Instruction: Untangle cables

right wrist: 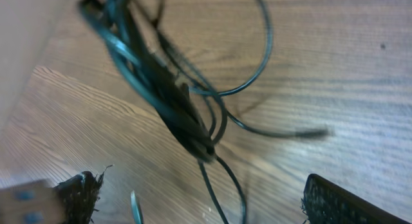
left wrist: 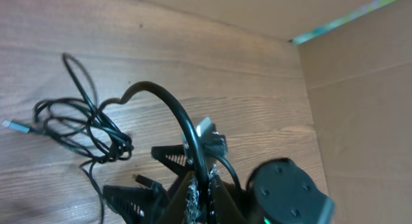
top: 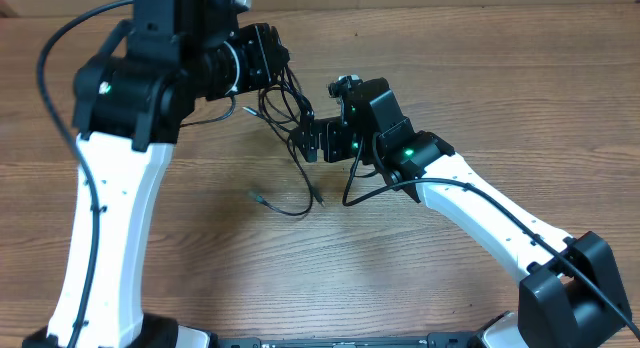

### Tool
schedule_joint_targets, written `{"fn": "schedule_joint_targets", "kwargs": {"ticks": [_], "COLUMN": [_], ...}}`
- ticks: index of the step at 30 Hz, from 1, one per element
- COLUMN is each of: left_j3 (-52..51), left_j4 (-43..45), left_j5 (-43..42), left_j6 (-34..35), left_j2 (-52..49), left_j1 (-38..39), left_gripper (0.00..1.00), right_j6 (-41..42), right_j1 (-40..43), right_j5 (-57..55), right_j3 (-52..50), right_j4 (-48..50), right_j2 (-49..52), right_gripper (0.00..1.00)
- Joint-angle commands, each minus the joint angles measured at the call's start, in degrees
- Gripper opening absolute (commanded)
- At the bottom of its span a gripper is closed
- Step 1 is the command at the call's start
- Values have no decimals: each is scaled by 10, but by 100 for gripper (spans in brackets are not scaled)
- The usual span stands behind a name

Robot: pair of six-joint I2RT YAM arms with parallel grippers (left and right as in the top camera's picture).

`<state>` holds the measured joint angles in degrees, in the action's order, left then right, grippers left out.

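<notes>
The left gripper [left wrist: 196, 190] had its jaws pressed shut on one black strand, which arched up out of them and ran down into the knotted cables [left wrist: 119, 145]. The right gripper [right wrist: 199, 185] had its jaws spread wide and gripped nothing, with the tangle hanging blurred just ahead of them. The bundle sat between the two arms near the middle of the table [top: 450, 68]. One loose end trailed away to a small plug [top: 255, 196].

A pull on the held strand would probably cinch the knot rather than free it. The wide jaws might also close on several loops at once, dragging the whole bundle along. No brand, label or writing could be read.
</notes>
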<state>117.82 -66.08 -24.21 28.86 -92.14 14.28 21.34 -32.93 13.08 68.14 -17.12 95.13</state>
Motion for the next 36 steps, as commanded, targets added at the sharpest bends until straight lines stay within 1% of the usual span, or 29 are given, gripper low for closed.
{"fn": "schedule_joint_targets", "kwargs": {"ticks": [1, 6, 9, 13, 17, 21, 27, 32, 34, 36], "left_j3": [17, 17, 17, 17, 17, 17, 17, 17, 17, 17], "left_j4": [12, 33, 32, 31, 26, 26, 25, 14, 7, 0], "left_j5": [-1, -47, -64, -100, -104, -104, -96, -33, 5, 38], "left_j6": [-19, -19, -19, -37, -39, -58, -87, -92, -92, -92], "left_j2": [41, 70, 81, 87, 88, 94, 118, 135, 137, 138], "left_j1": [5, 7, 8, 8, 7, 7, 5, -7, -14, -24], "left_gripper": [4, 4, 4, 4, 4, 4, 4, 4, 4, 4], "right_j6": [-4, -3, -3, 27, 27, 29, 39, 89, 91, 91], "right_j1": [4, 4, 4, 5, 10, 33, 116, 213, 256, 280], "right_j5": [-7, -19, -59, -131, -193, -259, -262, -259, -259, -259], "right_j3": [5, 5, 5, 5, 5, 5, 5, 5, 5, 5], "right_j4": [18, 63, 91, 138, 146, 105, 24, -58, -94, -115], "right_j2": [-6, -6, -6, -6, -6, -6, -6, -6, -6, -6], "right_gripper": [100, 100, 100, 100, 100, 100, 100, 100, 100, 100]}}
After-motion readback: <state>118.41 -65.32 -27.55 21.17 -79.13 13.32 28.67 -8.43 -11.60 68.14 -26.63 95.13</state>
